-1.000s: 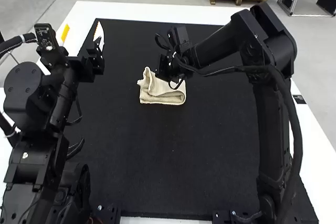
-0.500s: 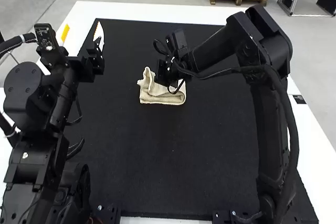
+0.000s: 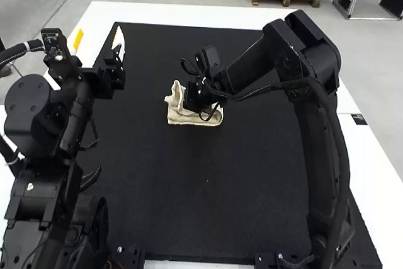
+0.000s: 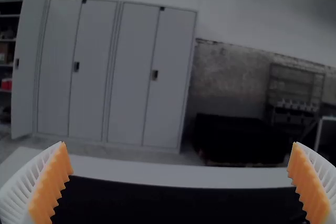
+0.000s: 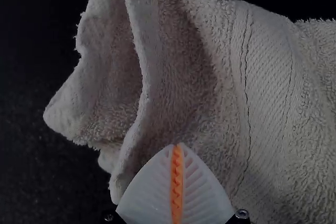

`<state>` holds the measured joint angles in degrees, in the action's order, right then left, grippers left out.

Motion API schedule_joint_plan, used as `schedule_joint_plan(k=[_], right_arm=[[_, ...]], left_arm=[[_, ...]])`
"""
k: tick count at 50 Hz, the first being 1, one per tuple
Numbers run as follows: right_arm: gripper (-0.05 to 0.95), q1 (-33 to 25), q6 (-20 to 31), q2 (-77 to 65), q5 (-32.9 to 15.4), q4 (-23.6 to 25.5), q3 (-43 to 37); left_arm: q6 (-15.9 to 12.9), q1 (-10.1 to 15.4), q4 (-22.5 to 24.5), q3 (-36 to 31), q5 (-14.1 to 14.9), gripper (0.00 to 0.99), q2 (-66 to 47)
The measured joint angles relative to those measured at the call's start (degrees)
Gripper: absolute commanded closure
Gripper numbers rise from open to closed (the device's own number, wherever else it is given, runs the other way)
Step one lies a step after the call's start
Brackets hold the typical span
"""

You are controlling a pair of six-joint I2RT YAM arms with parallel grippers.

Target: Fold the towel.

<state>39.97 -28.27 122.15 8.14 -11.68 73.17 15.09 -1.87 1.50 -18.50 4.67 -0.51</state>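
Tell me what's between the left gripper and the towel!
In the high view, just bare black mat lies between the left gripper and the towel.

High view, L wrist view & R wrist view: 0 legible words, nos., brands or signs. A small dark patch (image 3: 359, 119) on the white table border (image 3: 373, 174), at the high view's R, is too small to tell if it's a label; pale marks on the L arm's (image 3: 44, 114) small dark board (image 3: 55, 43) can't be made out, either.
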Motion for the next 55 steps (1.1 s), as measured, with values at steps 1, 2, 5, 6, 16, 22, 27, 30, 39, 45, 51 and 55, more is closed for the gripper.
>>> schedule_joint_plan(k=[1, 2, 5, 6, 16, 22, 27, 30, 39, 45, 51, 55], right_arm=[[0.90, 0.0, 0.0, 0.0, 0.0, -0.1, 0.0], [0.90, 0.1, 0.0, 0.1, 0.0, -0.3, 0.0], [0.90, 0.4, 0.0, 0.1, 0.0, -0.9, 0.0], [0.90, 0.5, 0.0, 0.1, 0.0, -1.0, 0.0], [0.90, 1.9, 0.0, 1.4, 0.0, -1.4, 0.3], [0.90, 2.0, 0.0, 3.1, 0.0, -1.3, 0.7], [0.90, 2.1, 0.0, 3.9, 0.0, -1.3, 1.4], [0.90, 2.2, 0.0, 4.1, 0.0, -1.3, 1.9], [0.90, 2.2, 0.0, 4.1, 0.0, -1.3, 3.0], [0.90, 2.3, 0.0, 4.1, 0.0, -1.3, 3.3], [0.90, 2.5, 0.0, 4.1, 0.0, -1.2, 3.9], [0.90, 2.6, 0.0, 4.5, 0.0, -1.3, 5.0]], left_arm=[[0.0, 0.0, 0.0, 0.0, 0.0, 0.030, 0.0], [0.0, 0.0, 0.0, 0.0, 0.0, 0.030, 0.0], [0.0, 0.0, 0.0, 0.0, 0.0, 0.030, 0.0], [0.0, 0.0, 0.0, 0.0, 0.0, 0.030, 0.0], [0.0, 0.0, 0.0, 0.0, 0.0, 0.030, 0.0], [0.0, 0.0, 0.0, 0.0, 0.0, 0.030, 0.0], [0.0, 0.0, 0.0, 0.0, 0.0, 0.030, 0.0], [0.0, 0.0, 0.0, 0.0, 0.0, 0.030, 0.0], [0.0, 0.4, 0.0, 0.0, 0.0, 0.030, 0.0], [0.0, 0.4, 0.0, 0.0, 0.0, 0.030, 0.0], [0.0, 0.4, -0.2, 0.0, 0.0, 0.030, 0.0], [0.0, 0.4, -0.2, 0.0, 0.0, 0.030, 0.0]])
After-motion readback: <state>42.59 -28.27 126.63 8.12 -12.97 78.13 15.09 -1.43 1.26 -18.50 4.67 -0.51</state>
